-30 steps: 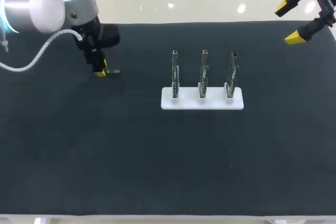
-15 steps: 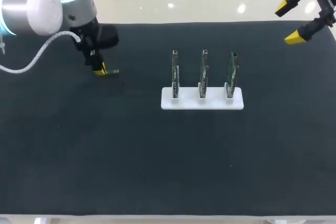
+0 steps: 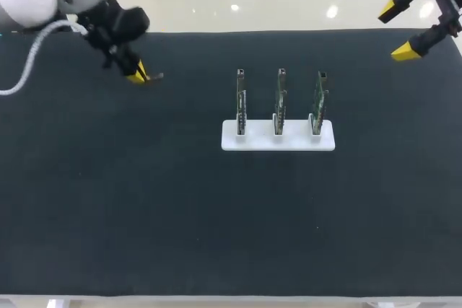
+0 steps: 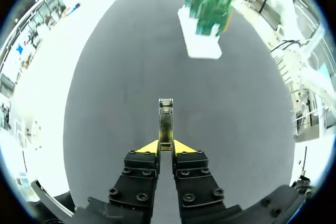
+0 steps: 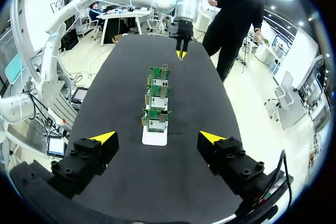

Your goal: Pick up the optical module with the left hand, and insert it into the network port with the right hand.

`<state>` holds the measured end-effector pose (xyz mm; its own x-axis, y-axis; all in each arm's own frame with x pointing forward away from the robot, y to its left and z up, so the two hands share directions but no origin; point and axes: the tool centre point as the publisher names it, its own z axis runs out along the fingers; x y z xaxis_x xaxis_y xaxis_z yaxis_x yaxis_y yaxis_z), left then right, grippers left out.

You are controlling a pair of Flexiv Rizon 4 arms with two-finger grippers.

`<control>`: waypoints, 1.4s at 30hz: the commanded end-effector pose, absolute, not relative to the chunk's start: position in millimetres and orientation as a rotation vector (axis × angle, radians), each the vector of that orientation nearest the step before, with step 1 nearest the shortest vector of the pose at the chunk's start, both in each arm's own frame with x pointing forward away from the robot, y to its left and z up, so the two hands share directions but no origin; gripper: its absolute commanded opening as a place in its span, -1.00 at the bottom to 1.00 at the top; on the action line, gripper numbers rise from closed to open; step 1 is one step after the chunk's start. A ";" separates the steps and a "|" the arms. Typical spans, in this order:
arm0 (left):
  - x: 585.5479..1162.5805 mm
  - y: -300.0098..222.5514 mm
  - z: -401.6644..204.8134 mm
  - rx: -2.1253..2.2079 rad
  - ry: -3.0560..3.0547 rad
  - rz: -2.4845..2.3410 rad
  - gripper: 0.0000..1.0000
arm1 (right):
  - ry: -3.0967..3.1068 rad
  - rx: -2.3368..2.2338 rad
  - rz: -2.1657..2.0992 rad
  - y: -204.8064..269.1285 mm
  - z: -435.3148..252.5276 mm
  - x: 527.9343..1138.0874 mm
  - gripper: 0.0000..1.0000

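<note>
rack: white, mid surface, 3 boards upright in slots
L fingers: pinching optical module, far-left corner
R fingers: spread

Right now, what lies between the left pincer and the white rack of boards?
Only bare black mat separates left pincer and rack, per head view.

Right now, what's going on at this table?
The left gripper is shut on one end of the optical module, which sticks out ahead of its fingers and appears clear of the black mat near the far left. The right gripper is open over the far right corner, holding nothing. In the middle, a white holder carries three upright circuit boards; the module is not yet plugged into any of them.
</note>
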<state>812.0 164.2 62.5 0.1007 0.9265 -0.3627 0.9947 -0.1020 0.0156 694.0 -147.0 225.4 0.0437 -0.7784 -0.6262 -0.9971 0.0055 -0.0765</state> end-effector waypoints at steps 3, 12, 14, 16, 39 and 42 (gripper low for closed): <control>764.9 180.7 110.2 1.985 1.714 -0.481 -1.00 | 1.782 -1.823 0.568 -146.9 225.1 694.6 1.00; 740.0 181.8 163.3 1.864 1.552 -0.652 -1.00 | 1.782 -1.823 0.568 -146.9 225.1 694.6 1.00; 735.2 180.9 172.9 1.834 1.521 -0.688 -1.00 | 1.782 -1.823 0.568 -146.9 225.1 694.6 1.00; 730.2 179.8 182.9 1.805 1.479 -0.729 -1.00 | 1.782 -1.823 0.568 -146.9 225.1 694.6 1.00; 704.5 172.7 246.8 1.514 1.199 -1.095 -1.00 | 1.782 -1.823 0.568 -146.9 225.1 694.6 1.00; 702.8 165.5 248.5 1.493 1.188 -1.148 -1.00 | 1.782 -1.823 0.568 -146.9 225.1 694.6 1.00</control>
<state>703.8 170.1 252.7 0.1166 0.1849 -0.9758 0.9832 -0.1607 0.0870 694.0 -147.0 225.4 0.0437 -0.7784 -0.6262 -0.9971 0.0055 -0.0764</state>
